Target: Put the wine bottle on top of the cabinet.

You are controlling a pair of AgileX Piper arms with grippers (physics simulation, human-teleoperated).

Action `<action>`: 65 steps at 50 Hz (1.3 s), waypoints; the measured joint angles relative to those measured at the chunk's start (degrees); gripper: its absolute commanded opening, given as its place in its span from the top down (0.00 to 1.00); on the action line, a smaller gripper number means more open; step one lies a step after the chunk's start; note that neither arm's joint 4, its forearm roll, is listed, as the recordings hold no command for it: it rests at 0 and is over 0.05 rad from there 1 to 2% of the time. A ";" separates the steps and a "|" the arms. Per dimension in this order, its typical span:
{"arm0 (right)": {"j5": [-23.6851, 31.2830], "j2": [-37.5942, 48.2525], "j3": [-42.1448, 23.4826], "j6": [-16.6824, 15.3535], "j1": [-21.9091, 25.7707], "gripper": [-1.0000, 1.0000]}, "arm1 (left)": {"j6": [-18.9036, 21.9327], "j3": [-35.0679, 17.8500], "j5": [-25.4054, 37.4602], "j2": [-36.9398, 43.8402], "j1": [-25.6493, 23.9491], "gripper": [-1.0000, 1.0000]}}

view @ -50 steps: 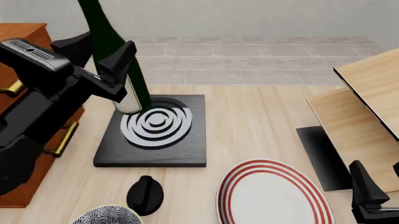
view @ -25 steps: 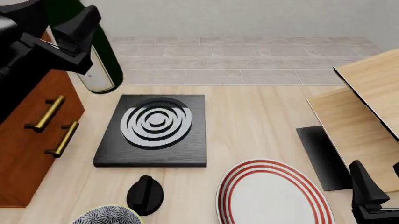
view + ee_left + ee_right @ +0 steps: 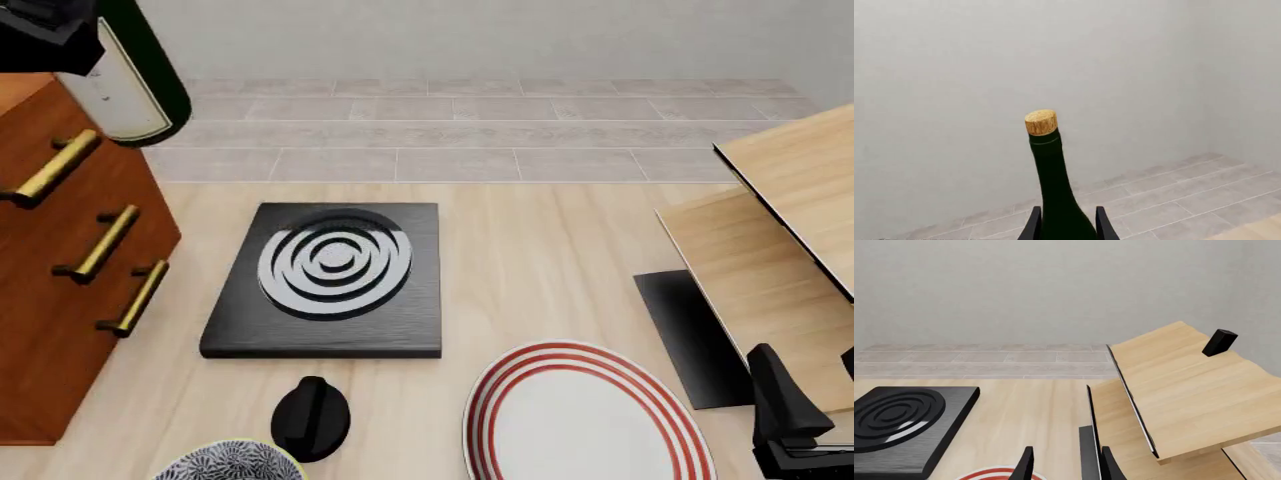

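Note:
The wine bottle (image 3: 134,75), dark green with a white label, hangs tilted at the front view's top left, its base over the top right edge of the cabinet (image 3: 54,290). That cabinet is reddish-brown with three brass handles (image 3: 100,243). My left gripper (image 3: 60,40) is shut on the bottle and is mostly cut off by the frame. In the left wrist view the bottle's neck and tan cork (image 3: 1041,122) rise between the left gripper (image 3: 1066,227) fingers. My right gripper (image 3: 787,425) rests low at the table's near right, open (image 3: 1066,467) with nothing held.
A black hob plate with silver rings (image 3: 334,265) lies mid-table. Near the front edge are a red-striped plate (image 3: 581,420), a black knob-shaped object (image 3: 311,415) and a patterned bowl (image 3: 227,462). Pale wood panels (image 3: 787,240) and a black mat (image 3: 687,335) stand at the right.
My left arm has lifted the bottle off the hob plate area and carried it up and left to the cabinet's top edge. The right arm has not moved.

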 measured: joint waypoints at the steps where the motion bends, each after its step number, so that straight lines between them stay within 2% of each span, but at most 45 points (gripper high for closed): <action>1: 0.00 0.00 0.00 0.00 0.00 0.00 | 0.04 -0.37 0.34 -0.08 0.33 1.00; 29: 0.00 0.00 0.00 0.00 0.00 0.00 | 0.27 -6.83 7.04 -2.09 7.77 1.00; 65: 0.00 0.00 0.00 0.00 0.00 0.00 | 1.31 -11.44 12.12 -1.88 15.66 1.00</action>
